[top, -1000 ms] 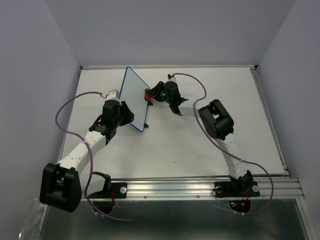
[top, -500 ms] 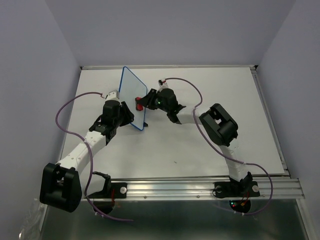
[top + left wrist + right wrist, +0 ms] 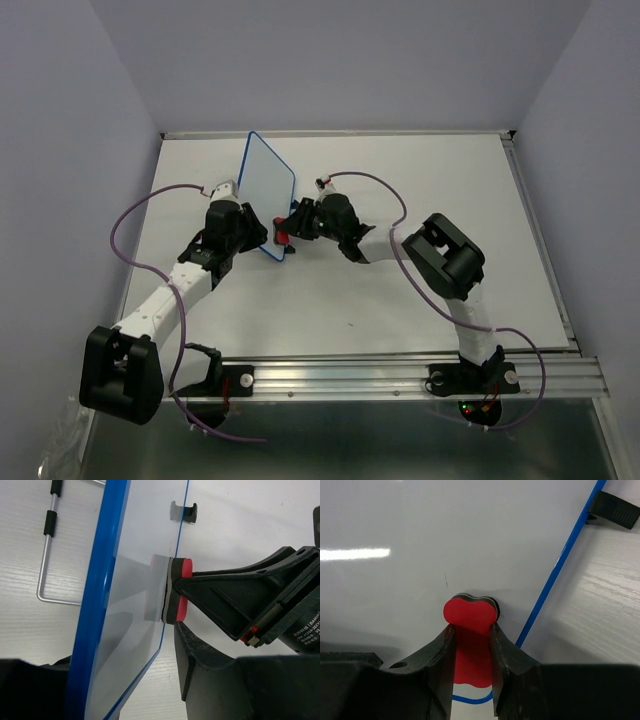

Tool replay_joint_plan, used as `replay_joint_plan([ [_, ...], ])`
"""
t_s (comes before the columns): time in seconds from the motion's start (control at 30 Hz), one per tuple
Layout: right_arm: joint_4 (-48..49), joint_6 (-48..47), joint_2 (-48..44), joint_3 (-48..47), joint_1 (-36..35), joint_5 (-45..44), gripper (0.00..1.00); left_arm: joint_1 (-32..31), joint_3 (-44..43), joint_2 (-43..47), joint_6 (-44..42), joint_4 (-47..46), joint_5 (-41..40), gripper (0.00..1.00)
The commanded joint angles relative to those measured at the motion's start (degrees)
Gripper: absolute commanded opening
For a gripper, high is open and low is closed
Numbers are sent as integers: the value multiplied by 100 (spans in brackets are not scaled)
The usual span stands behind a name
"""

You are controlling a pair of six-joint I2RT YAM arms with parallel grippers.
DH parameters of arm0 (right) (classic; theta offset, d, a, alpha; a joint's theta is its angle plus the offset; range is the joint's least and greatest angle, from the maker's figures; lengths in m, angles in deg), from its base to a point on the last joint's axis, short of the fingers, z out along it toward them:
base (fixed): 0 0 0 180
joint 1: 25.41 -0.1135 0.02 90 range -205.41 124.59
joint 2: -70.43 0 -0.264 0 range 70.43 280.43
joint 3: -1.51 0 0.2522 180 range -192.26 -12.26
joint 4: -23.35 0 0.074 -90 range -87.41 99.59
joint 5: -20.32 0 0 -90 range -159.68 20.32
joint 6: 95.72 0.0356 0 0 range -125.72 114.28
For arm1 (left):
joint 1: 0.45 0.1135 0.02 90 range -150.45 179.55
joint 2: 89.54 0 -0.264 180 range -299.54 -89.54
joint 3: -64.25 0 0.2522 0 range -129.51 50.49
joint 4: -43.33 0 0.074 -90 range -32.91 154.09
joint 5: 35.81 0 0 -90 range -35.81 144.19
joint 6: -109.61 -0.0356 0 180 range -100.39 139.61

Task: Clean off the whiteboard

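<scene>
The whiteboard, white with a thin blue rim, stands on edge at the left centre of the table. My right gripper is shut on the black-and-red eraser and presses it flat on the board's face near the lower near corner. The right wrist view shows the eraser between my fingers on the board, beside a tiny dark mark. My left gripper is at the near edge of the board. Its jaws stand apart around the board's near rim, and the right finger is clear of it.
The board's wire stand and a black foot show in the left wrist view. The white tabletop is walled by lilac panels at the left, back and right. A metal rail runs along the near edge.
My right gripper has slid the eraser down the board's face, from its upper right edge to the lower near corner. The board has shifted slightly; the left arm has barely moved.
</scene>
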State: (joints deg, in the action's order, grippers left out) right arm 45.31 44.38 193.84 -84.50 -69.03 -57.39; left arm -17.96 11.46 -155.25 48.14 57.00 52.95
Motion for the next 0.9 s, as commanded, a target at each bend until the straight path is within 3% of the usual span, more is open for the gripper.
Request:
replay_joint_plan([
  [0.0, 57, -177, -230, 79, -472, 265, 9, -32, -79, 182, -14, -157, 97, 48],
  [0.17, 371, 227, -274, 246, -472, -560, 10, -32, -70, 164, 29, -166, 97, 48],
  [0.27, 1091, 403, -187, 325, -472, -378, 10, -32, -70, 146, 29, -157, 272, 48],
  [0.4, 1297, 421, -229, 220, -472, -245, 10, -32, -79, 217, 73, -105, 194, 49],
  [0.47, 1244, 281, -396, 360, -420, -420, 10, -41, -122, 313, 126, 9, -24, 56],
  [0.57, 1095, 219, -941, 808, -218, -710, 10, -41, -333, 497, 301, 554, -490, 88],
  [0.63, 902, 201, -1266, 1062, 53, -833, 10, -32, -386, 786, 389, 739, -851, 96],
  [0.87, -729, -607, -2944, 2328, 678, -1991, 15, -24, -659, 1912, 486, 1301, -1335, 99],
])
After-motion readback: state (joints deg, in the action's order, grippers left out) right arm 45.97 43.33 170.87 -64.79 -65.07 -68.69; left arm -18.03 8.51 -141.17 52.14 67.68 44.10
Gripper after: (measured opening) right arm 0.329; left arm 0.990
